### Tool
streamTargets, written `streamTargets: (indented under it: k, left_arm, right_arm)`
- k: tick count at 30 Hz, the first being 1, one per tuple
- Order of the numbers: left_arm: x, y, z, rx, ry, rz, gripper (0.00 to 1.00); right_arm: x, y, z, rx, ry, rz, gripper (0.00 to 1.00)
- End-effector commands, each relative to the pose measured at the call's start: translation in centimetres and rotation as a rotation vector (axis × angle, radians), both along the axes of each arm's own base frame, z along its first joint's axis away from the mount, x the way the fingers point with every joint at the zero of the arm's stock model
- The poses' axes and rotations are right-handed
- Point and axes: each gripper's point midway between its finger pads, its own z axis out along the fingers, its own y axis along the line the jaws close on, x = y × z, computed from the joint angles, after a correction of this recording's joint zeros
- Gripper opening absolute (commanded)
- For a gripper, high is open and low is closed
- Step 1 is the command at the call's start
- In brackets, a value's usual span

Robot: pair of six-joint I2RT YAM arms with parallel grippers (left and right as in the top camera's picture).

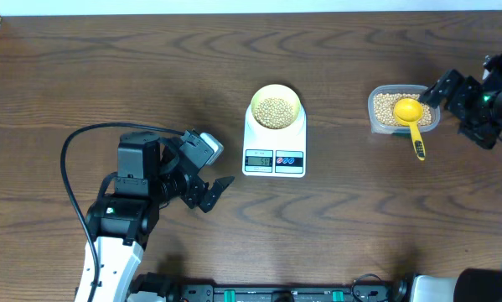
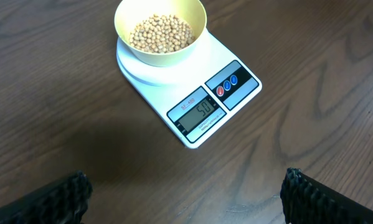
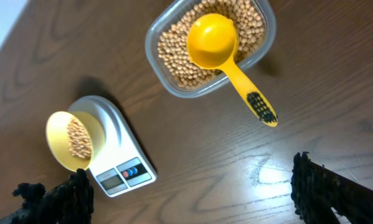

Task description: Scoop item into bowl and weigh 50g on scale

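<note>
The pale yellow bowl (image 1: 275, 107) holds tan beans (image 1: 274, 110) and stands on the white scale (image 1: 274, 149) at the table's middle. The scale's display (image 2: 198, 111) reads 50. The bowl (image 2: 160, 31) and scale (image 2: 192, 93) also show in the left wrist view, and in the right wrist view (image 3: 74, 140). More beans fill a clear tub (image 1: 401, 109) at the right, with the bright yellow scoop (image 1: 411, 117) resting in it, handle hanging out. My left gripper (image 1: 209, 172) is open and empty, left of the scale. My right gripper (image 1: 452, 91) is open and empty, right of the tub.
A black cable (image 1: 75, 168) loops around the left arm. The table's far edge runs along the top of the overhead view. The tub (image 3: 211, 46) and scoop (image 3: 226, 56) show in the right wrist view.
</note>
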Motion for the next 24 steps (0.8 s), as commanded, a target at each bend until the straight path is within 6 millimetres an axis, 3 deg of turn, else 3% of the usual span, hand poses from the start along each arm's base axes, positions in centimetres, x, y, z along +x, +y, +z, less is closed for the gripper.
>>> streamTargets:
  k: [1, 7, 10, 16, 24]
  left_arm:
    - [0.2, -0.1, 0.5, -0.008, -0.012, -0.007, 0.99]
    - [0.2, -0.1, 0.5, -0.008, -0.012, -0.007, 0.99]
    - [0.2, -0.1, 0.5, -0.008, -0.012, -0.007, 0.99]
    - [0.2, -0.1, 0.5, -0.008, -0.012, -0.007, 0.99]
    - [0.2, -0.1, 0.5, -0.008, -0.012, -0.007, 0.99]
  right_arm:
    - [-1.0, 0.4, 4.1, -0.018, -0.133, -0.024, 0.99]
    - [-3.0, 0.9, 9.4, -0.074, -0.333, -0.025, 0.99]
    - [-4.3, 1.2, 11.0, -0.088, -0.390, -0.024, 0.99]
    - [-6.6, 1.7, 12.7, -0.154, -0.454, 0.027, 0.99]
    - [-7.0, 0.6, 13.2, -0.411, -0.499, 0.224, 0.99]
